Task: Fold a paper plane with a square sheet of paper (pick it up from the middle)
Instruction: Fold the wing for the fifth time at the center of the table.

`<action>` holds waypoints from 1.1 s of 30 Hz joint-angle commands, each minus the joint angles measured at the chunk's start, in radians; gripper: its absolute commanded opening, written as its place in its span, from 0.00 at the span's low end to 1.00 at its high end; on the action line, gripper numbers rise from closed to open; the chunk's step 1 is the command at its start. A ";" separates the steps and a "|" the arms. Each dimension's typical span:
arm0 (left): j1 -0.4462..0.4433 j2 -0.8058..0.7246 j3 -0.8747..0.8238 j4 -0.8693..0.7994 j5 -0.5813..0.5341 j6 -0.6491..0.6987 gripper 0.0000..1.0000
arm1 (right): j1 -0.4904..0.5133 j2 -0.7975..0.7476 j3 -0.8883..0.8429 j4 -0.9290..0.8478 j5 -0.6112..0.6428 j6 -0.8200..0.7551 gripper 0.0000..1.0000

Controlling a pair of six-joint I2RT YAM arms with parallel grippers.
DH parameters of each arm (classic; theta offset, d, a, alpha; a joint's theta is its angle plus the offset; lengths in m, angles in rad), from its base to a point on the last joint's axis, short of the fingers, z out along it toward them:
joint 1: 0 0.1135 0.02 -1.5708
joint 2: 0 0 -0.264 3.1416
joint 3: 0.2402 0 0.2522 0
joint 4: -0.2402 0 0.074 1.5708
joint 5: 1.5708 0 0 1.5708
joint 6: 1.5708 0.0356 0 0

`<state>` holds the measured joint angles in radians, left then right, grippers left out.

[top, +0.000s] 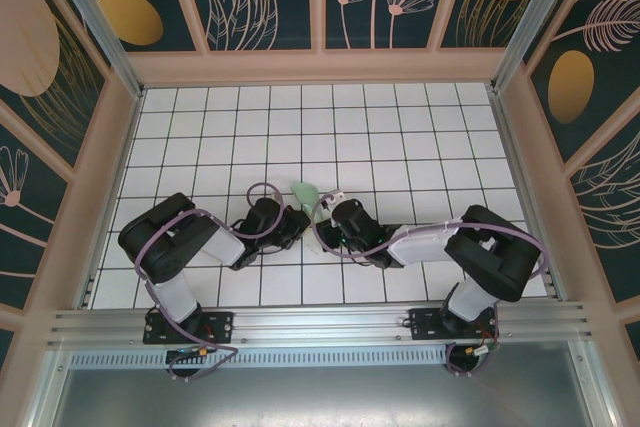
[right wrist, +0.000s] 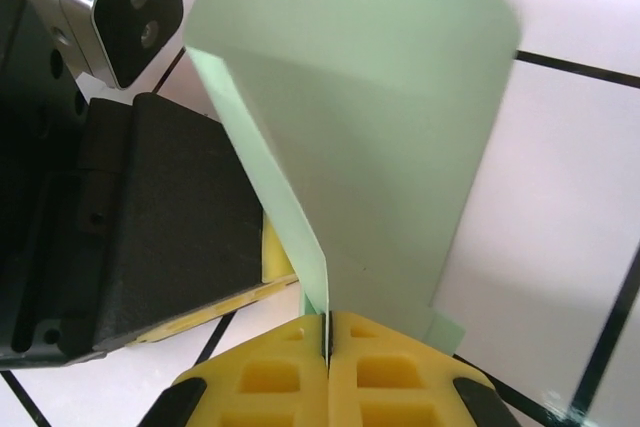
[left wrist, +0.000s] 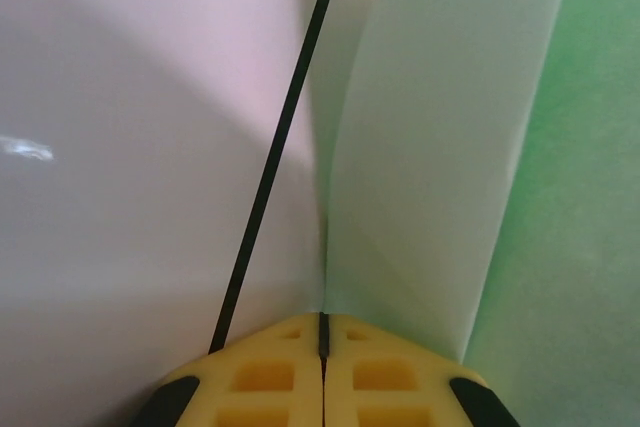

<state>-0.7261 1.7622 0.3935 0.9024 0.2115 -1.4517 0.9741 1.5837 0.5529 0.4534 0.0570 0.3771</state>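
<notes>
The square sheet of paper point(top: 306, 192), pale mint green, stands folded and curled between my two grippers at the middle of the table. My right gripper point(right wrist: 327, 319) is shut on its lower edge, and the sheet point(right wrist: 380, 147) rises from the yellow fingertips as a creased, bowed flap. My left gripper point(left wrist: 323, 319) is also shut, with the paper point(left wrist: 430, 147) running up from the seam of its fingers. In the top view the left gripper point(top: 298, 215) and right gripper point(top: 322, 209) nearly touch. No paper plane shape is visible.
The white gridded table point(top: 400, 127) stretches behind and to both sides. Floral wall panels enclose it. An aluminium rail point(top: 320, 327) runs along the near edge by the arm bases. The left arm's black wrist point(right wrist: 150, 207) sits close beside the right fingers.
</notes>
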 commanded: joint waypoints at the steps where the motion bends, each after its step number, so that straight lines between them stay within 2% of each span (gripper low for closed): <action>1: -0.004 0.014 -0.042 -0.009 -0.012 -0.023 0.10 | -0.004 0.030 0.039 0.025 -0.038 0.008 0.00; 5: -0.003 -0.039 -0.082 -0.061 -0.048 -0.024 0.15 | -0.004 0.068 0.057 -0.002 -0.037 0.009 0.00; 9: -0.003 -0.149 -0.114 -0.187 -0.111 0.001 0.24 | -0.005 0.100 0.070 -0.014 -0.037 0.024 0.00; 13: -0.004 -0.232 -0.139 -0.262 -0.159 0.002 0.25 | -0.007 0.106 0.052 0.034 -0.038 0.061 0.00; 17: -0.004 -0.301 -0.152 -0.287 -0.201 0.004 0.25 | -0.040 0.104 0.009 0.119 -0.124 0.136 0.00; 21: -0.004 -0.355 -0.098 -0.363 -0.211 0.079 0.25 | -0.084 0.110 -0.029 0.186 -0.220 0.208 0.00; 27: -0.004 -0.410 -0.023 -0.441 -0.222 0.170 0.28 | -0.109 0.152 -0.034 0.196 -0.302 0.237 0.00; 33: -0.004 -0.348 0.074 -0.461 -0.157 0.260 0.27 | -0.142 0.192 -0.047 0.240 -0.362 0.303 0.00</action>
<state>-0.7261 1.3815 0.4213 0.4835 0.0216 -1.2705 0.8501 1.7390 0.5282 0.6605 -0.2455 0.6285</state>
